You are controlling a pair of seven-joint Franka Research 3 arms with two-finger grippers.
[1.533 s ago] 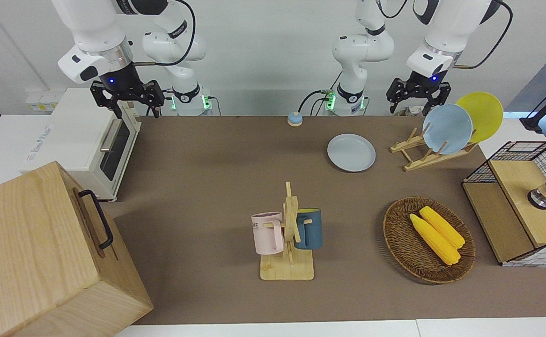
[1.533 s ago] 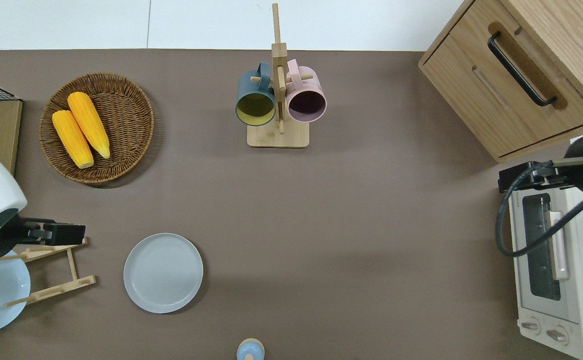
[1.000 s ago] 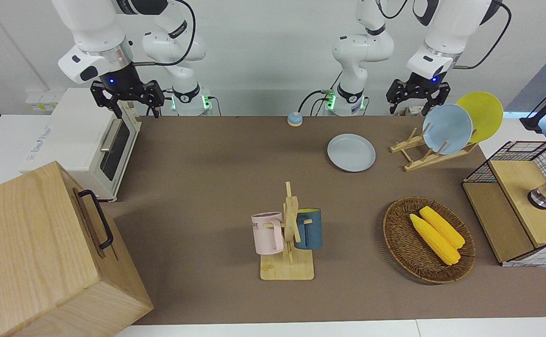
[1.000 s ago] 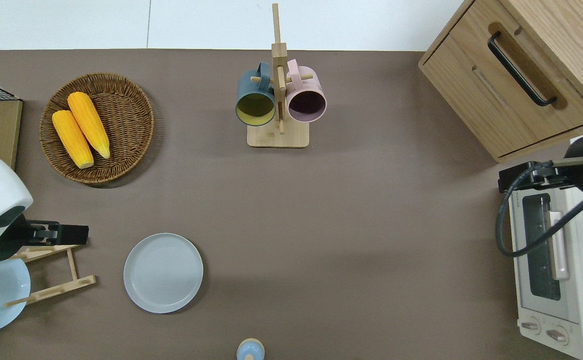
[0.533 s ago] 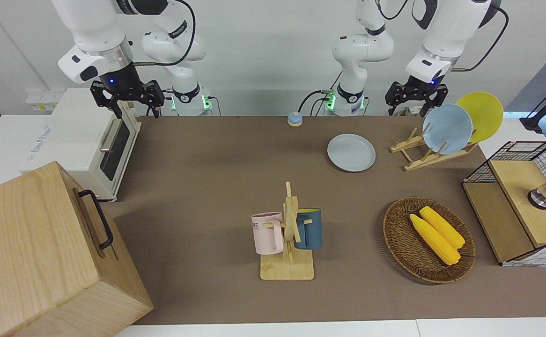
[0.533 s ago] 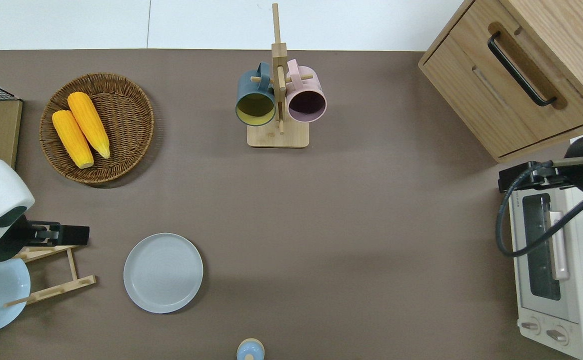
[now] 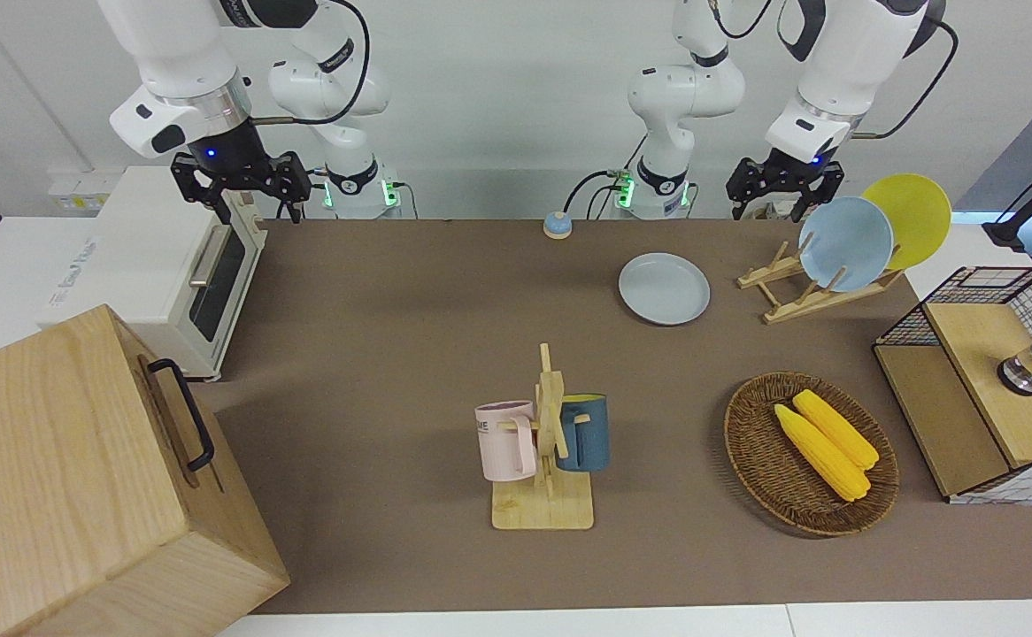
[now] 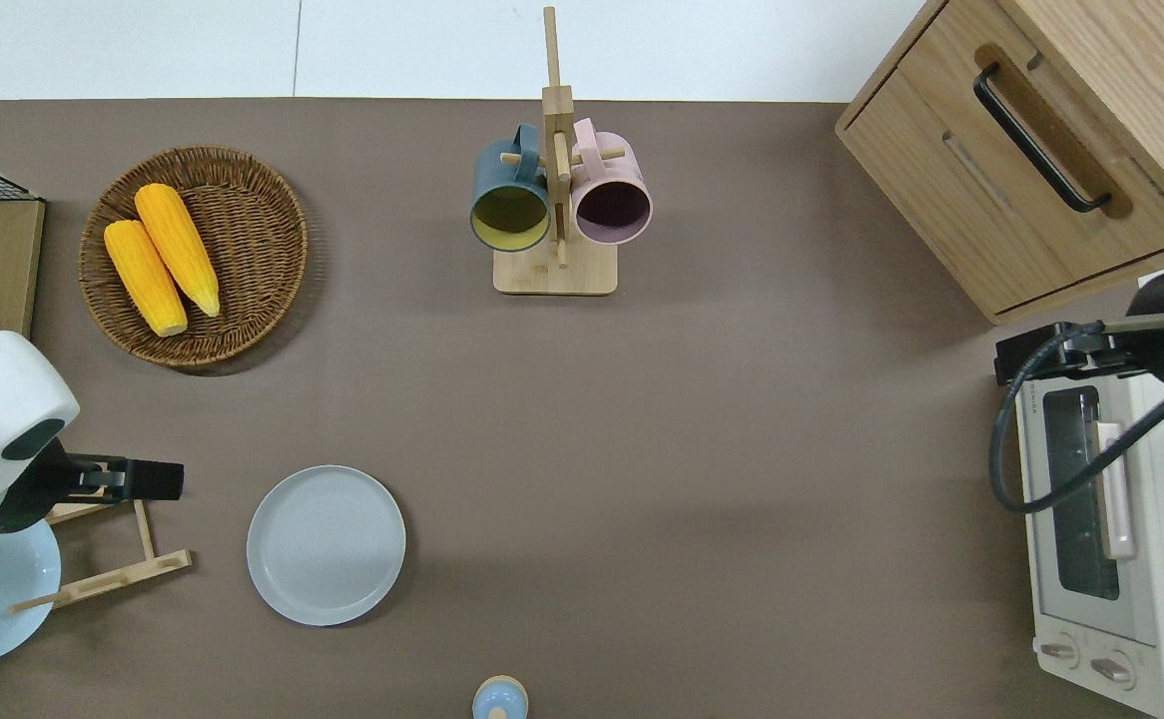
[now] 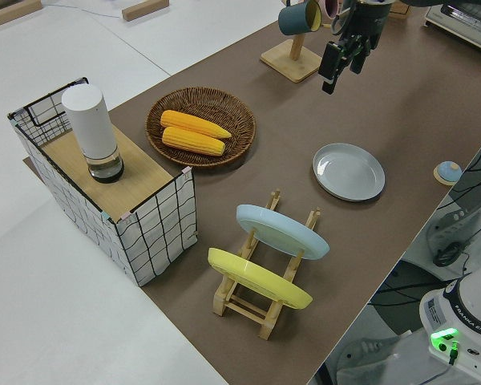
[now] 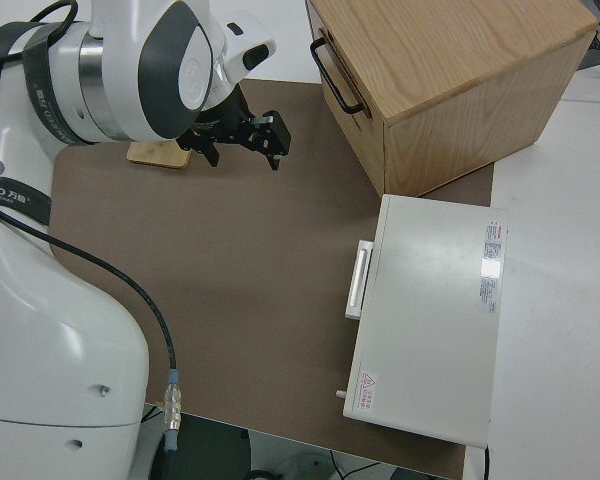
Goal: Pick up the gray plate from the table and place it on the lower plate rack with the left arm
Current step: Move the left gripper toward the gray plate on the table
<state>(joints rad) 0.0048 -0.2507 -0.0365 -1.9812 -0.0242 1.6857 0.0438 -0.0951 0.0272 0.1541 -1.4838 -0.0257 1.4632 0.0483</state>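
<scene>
Tabletop (image 7: 392, 372), matte brown, carries the gray plate (image 7: 664, 288) lying flat beside the plate rack (image 7: 804, 292); the left gripper (image 7: 784, 186) hangs spread and empty above the rack. Right arm parked.

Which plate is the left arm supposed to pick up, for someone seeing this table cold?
Find the wooden plate rack at the left arm's end of the table. The gray plate lies flat on the tabletop beside it, toward the table's middle. The light blue plate and yellow plate stand in the rack.

Front faces robots; overhead looks straight down; both share gray plate (image 7: 664, 288), mug stand (image 8: 555, 190).
</scene>
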